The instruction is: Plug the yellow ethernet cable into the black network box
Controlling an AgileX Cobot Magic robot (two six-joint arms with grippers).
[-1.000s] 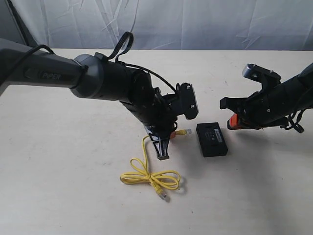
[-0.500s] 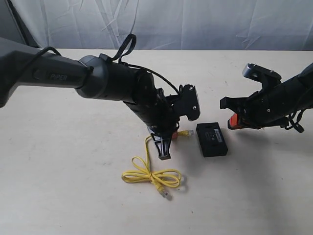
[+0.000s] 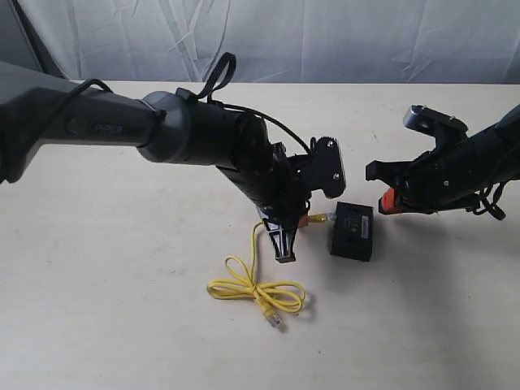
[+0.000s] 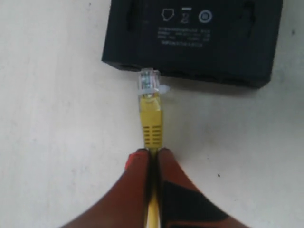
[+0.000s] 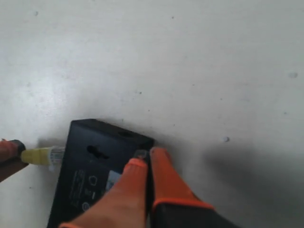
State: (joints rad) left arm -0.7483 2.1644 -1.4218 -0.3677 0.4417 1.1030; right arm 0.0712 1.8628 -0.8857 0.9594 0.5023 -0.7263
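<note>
On the table, left gripper (image 4: 152,154) is clamped on the yellow ethernet cable (image 4: 151,121) just behind its plug, whose tip meets the black network box (image 4: 199,47) port side. Right gripper (image 5: 146,161), fingers together, sits at the box's opposite edge.

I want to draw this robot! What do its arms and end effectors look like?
The left arm is a grey tube with lettering, then black joints and looping black cables. The right arm is black with a black bracket. The left end effector and right end effector have tapered orange fingers.
</note>
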